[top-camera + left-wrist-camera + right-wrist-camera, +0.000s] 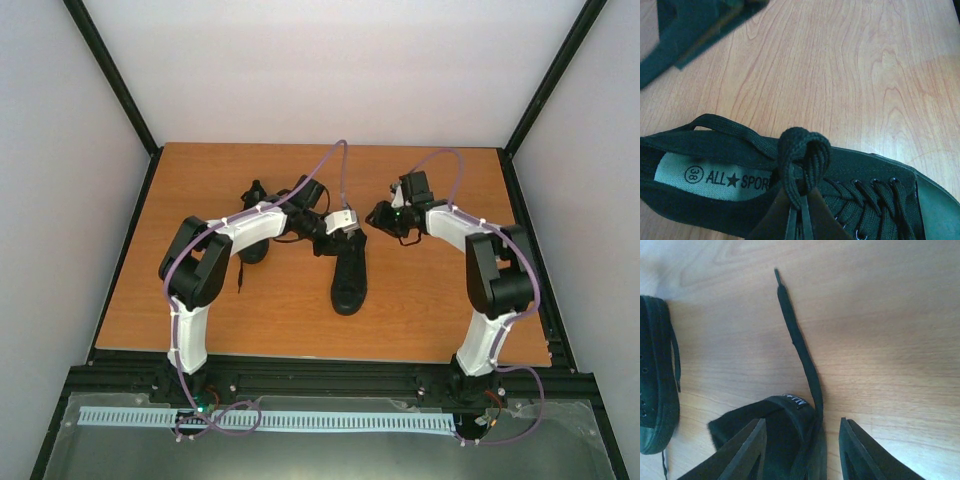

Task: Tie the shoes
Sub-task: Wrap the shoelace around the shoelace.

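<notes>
ok, left gripper [801, 212] pinches the lace loop [803, 150]; right gripper [802, 423] parted around loose lace [795, 335], we'd grab it low.

You see the right gripper [801, 424] spread astride one shoe [785, 422], a lace [800, 347] trailing beyond that shoe across the table [890, 315], the other shoe [655, 375] off to its left.

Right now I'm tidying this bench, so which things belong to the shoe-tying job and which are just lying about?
Job:
- centre shoe
- second shoe
- lace loop
- loose lace

Lying about:
- white slotted strip by the arm bases
</notes>
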You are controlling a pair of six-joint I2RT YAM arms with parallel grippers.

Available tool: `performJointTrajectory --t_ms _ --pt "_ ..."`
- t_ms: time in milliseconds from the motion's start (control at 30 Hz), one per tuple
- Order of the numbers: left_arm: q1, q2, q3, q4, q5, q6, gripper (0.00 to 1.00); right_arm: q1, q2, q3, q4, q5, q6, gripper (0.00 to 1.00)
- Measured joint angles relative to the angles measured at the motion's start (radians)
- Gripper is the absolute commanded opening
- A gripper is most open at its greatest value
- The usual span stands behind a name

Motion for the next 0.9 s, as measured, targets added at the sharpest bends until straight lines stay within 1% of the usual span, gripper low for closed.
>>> performJointTrajectory --t_ms 100,233,367,667,900 --pt "0.0 0.0 -0.001 0.0 0.0 0.0 0.01 0.0 0.067 0.009 0.013 -0.048 0.005 0.42" --pt "0.0 0.0 -0.001 0.0 -0.001 0.0 0.01 -0.003 0.107 -0.002 0.041 -0.114 0.024 0.38" --pt "0.0 0.0 -0.001 0.0 -0.002 0.0 0.01 -0.008 0.108 -0.031 0.089 -0.169 0.048 0.26" --pt "0.0 0.0 -0.001 0.0 -0.004 0.0 0.01 -0.039 0.112 -0.101 0.198 -0.268 0.117 0.03" --pt "0.0 0.0 -0.001 -0.001 -0.005 0.0 0.01 -0.051 0.107 -0.121 0.216 -0.263 0.122 0.03"
